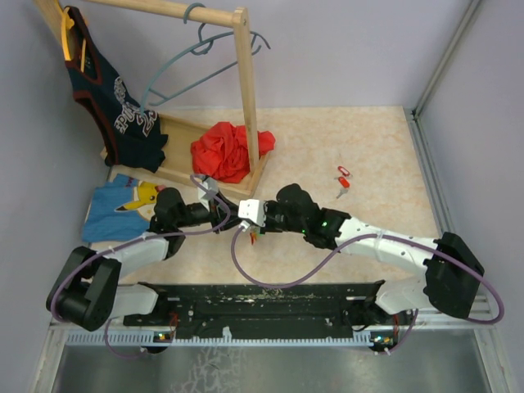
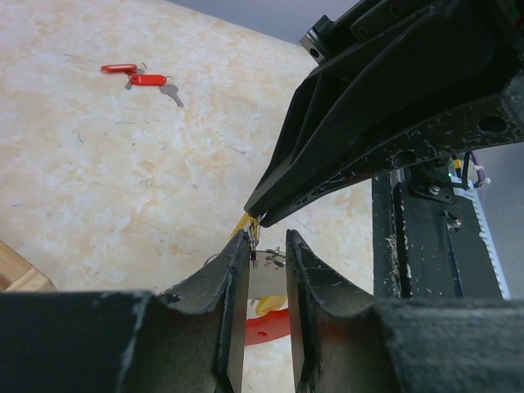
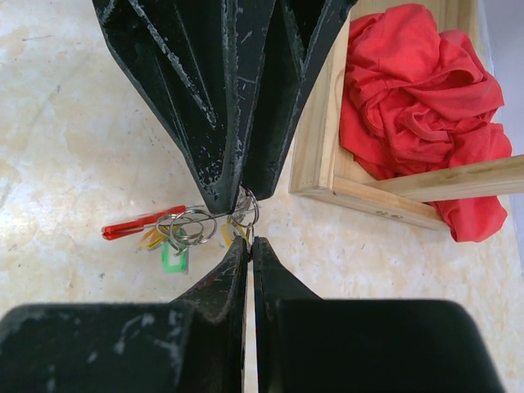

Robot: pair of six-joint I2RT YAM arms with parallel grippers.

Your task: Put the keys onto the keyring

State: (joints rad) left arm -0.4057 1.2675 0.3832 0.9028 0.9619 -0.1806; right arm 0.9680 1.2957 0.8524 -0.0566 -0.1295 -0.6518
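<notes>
My two grippers meet tip to tip near the table's front middle. My left gripper (image 1: 232, 214) (image 2: 268, 246) is part open and holds nothing. Red (image 2: 264, 327), yellow and green (image 3: 173, 259) tagged keys hang beside it on wire rings (image 3: 182, 224). My right gripper (image 1: 250, 223) (image 3: 250, 244) is shut on the thin wire of the keyring (image 3: 246, 211) (image 2: 256, 235), right at the left fingertips. Two loose red-tagged keys (image 1: 342, 179) (image 2: 137, 74) lie on the table to the right, apart from both grippers.
A wooden rack base (image 1: 184, 168) (image 3: 360, 192) holds a crumpled red cloth (image 1: 225, 151) (image 3: 417, 106). A dark jersey (image 1: 123, 106) and a grey-blue hanger (image 1: 205, 49) hang on the rack. A blue shirt (image 1: 119, 209) lies at the left. A black base rail (image 1: 270, 299) runs along the near edge.
</notes>
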